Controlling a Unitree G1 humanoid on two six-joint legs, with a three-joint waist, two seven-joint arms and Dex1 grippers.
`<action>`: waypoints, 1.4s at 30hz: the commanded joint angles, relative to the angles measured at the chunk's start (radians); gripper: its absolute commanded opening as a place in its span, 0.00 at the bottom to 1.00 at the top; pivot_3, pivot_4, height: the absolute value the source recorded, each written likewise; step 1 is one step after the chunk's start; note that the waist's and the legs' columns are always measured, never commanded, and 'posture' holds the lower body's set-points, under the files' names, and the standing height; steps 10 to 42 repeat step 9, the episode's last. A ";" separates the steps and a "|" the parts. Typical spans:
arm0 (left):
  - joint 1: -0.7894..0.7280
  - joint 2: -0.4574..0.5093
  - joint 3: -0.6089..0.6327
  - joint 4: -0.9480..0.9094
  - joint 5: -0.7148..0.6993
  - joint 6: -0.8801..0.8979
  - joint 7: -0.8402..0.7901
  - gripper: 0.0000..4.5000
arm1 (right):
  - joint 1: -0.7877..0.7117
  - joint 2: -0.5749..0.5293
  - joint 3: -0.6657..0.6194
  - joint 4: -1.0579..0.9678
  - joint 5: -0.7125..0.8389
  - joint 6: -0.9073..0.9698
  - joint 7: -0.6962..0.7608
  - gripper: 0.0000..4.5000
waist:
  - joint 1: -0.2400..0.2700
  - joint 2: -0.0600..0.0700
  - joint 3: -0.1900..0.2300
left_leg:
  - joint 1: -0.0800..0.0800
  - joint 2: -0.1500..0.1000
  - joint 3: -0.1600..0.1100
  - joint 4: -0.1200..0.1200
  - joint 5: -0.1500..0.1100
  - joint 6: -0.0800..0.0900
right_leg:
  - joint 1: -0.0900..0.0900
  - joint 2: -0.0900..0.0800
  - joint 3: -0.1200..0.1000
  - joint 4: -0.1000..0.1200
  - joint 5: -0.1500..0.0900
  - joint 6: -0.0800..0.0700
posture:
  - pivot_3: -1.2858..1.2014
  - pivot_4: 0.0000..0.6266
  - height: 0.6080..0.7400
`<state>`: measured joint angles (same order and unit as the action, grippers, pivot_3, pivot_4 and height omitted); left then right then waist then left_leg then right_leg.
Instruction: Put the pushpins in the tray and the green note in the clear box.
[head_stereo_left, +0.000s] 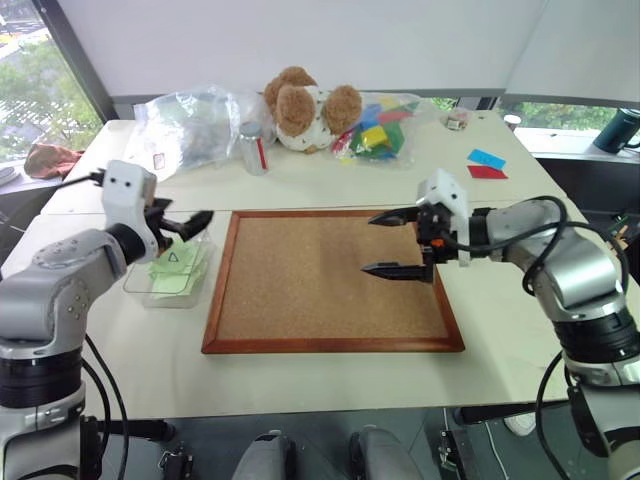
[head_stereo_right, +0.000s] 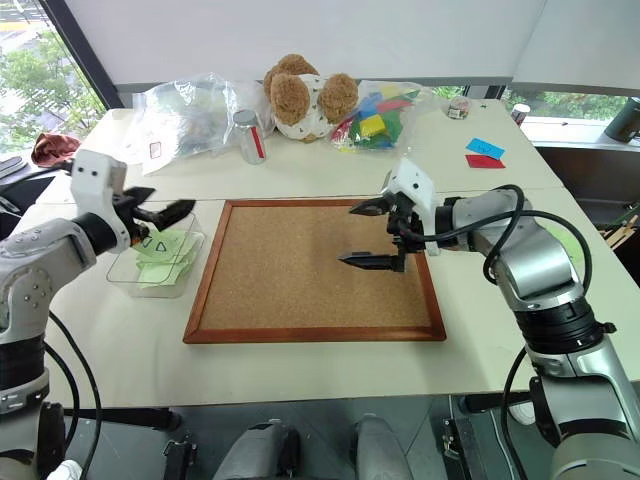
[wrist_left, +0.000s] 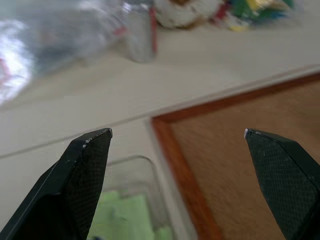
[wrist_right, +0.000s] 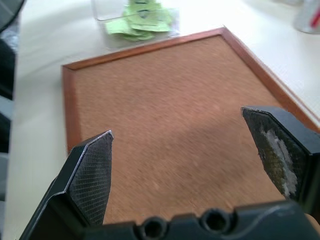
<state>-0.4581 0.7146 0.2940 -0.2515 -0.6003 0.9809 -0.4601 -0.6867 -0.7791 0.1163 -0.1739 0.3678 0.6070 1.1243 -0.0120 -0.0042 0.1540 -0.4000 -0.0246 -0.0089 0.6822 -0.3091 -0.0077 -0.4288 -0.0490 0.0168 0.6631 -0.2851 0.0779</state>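
Left end effector spread wide, empty, hovering over the clear box at the table's left. Green note lying inside on other green notes: likely featherlight, limp, best pinched by a raised edge. Cork board bare, open room above. Right end effector spread wide, empty, above the board's right part.

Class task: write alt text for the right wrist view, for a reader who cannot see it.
The right end effector, its two black fingers spread open and holding nothing, hangs over the bare wood-framed cork board. Beyond the board's far edge, the clear box on the pale table holds light green notes.
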 joint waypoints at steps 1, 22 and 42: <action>0.013 0.051 -0.001 -0.060 -0.069 -0.041 -0.159 0.97 | 0.026 -0.048 -0.053 -0.048 0.010 0.004 -0.003 1.00 | 0.000 0.000 0.000 | 0.000 0.000 0.000 0.000 0.000 0.000 | 0.000 0.000 0.000 0.000 0.000 0.000 | 0.52 0.24 1.00; 0.119 0.118 -0.078 -0.148 -0.144 -0.090 -0.411 0.97 | 0.101 -0.089 -0.066 -0.075 -0.004 0.016 -0.039 1.00 | 0.001 0.000 0.000 | 0.000 0.000 0.000 0.000 -0.003 0.004 | 0.000 -0.001 0.000 0.000 0.000 0.000 | 0.52 0.24 1.00; 0.119 0.118 -0.078 -0.148 -0.144 -0.090 -0.411 0.97 | 0.101 -0.089 -0.066 -0.075 -0.004 0.016 -0.039 1.00 | 0.001 0.000 0.000 | 0.000 0.000 0.000 0.000 -0.003 0.004 | 0.000 -0.001 0.000 0.000 0.000 0.000 | 0.52 0.24 1.00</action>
